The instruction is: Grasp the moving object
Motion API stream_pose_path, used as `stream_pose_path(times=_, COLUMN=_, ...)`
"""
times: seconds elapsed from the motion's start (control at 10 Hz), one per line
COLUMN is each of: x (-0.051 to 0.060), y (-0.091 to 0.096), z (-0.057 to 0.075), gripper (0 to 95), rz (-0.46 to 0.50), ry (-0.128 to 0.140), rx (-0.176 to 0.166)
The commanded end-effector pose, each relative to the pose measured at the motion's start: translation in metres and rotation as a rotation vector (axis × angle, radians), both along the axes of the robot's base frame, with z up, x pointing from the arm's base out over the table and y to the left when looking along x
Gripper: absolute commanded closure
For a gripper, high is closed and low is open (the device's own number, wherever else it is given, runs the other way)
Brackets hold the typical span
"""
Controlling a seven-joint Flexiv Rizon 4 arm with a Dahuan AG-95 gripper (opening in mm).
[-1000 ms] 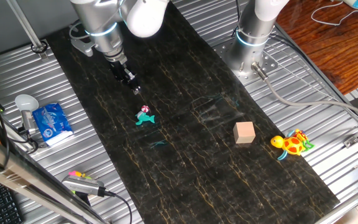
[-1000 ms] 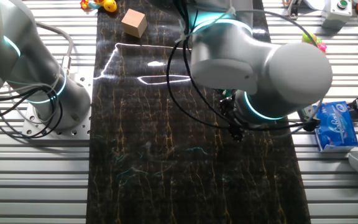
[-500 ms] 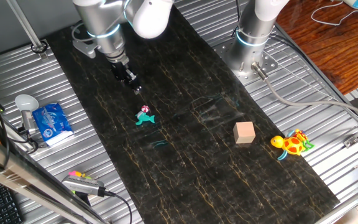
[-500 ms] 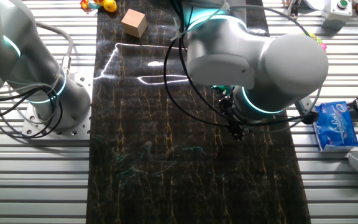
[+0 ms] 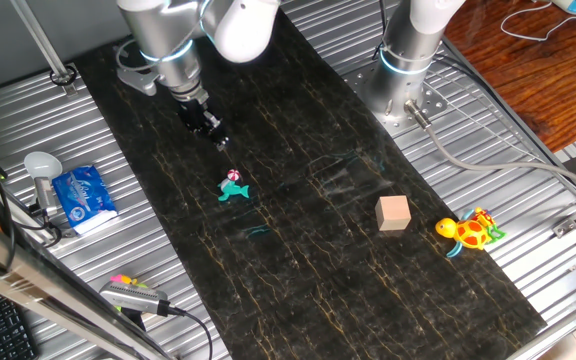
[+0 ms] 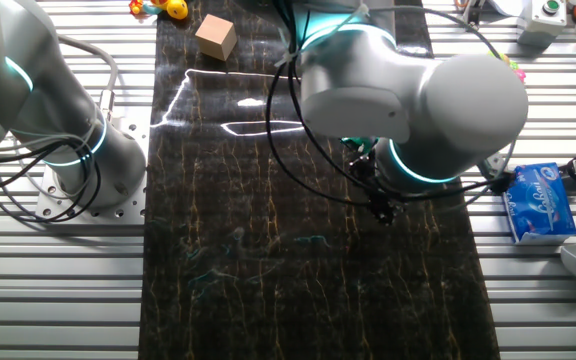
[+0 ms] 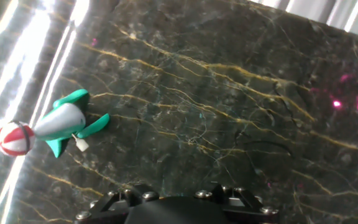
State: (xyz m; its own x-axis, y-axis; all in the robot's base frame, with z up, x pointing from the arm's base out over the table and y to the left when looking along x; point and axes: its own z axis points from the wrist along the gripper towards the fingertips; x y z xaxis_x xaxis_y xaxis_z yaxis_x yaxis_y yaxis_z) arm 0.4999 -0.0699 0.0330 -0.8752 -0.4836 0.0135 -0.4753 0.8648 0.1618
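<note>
Tool (image 5: 218, 141) hovers apart from teal toy (image 7: 55, 123), whose pink-and-white end points left.

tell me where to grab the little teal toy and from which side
Probably the teal toy is best gripped across its tapered body, between the pink-and-white ball and the tail, coming from above. It lies flat on the mat, and its thin fins look too slight to pinch. The gripper hangs short of it.

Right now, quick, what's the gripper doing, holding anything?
Gripper: holding nothing, above the mat; about half open. Teal toy lies apart.
</note>
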Motion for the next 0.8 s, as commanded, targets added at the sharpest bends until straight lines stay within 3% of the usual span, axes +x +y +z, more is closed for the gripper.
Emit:
stream_pose_path(times=0.1, x=0.002, y=0.014, z=0.013, gripper=38.0, rz=-0.031, ry=0.025, rx=0.019)
stream_pose_path(times=0.2, x=0.001, y=0.029, z=0.024, gripper=38.0, rz=-0.047, ry=0.034, rx=0.016)
stream_pose_path(times=0.3, x=-0.001, y=0.052, z=0.032, gripper=19.0, rz=-0.065, ry=0.035, rx=0.015)
stream_pose_path(times=0.4, x=-0.006, y=0.071, z=0.034, gripper=19.0, rz=-0.076, ry=0.036, rx=0.022)
stream_pose_path(times=0.6, x=-0.012, y=0.092, z=0.038, gripper=19.0, rz=-0.117, ry=0.044, rx=0.033)
stream_pose_path(times=0.8, x=-0.012, y=0.113, z=0.035, gripper=19.0, rz=-0.161, ry=0.038, rx=0.027)
